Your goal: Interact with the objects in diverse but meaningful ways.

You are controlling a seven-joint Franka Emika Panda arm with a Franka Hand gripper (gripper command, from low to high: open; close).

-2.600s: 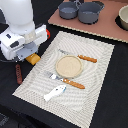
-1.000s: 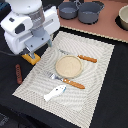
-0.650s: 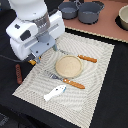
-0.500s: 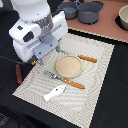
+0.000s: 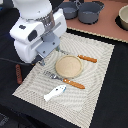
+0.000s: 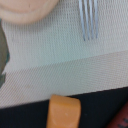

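Hovering over the striped placemat (image 5: 95, 70), the arm has its jaws wide open and empty. 1 sausage (image 5: 18, 73) lies beside the mat's edge, the fish (image 5: 54, 92) near the fork (image 5: 64, 80), the yellow-orange block (image 6: 63, 111) just off the mat.

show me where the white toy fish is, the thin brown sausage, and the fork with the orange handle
white toy fish (image 5: 54, 92), exterior view, on the middle of its body.
thin dark-brown sausage (image 5: 18, 73), exterior view, on its mid-length.
orange-handled metal fork (image 5: 73, 83), exterior view, on the orange handle; its tines (image 6: 89, 20) show in the wrist view.
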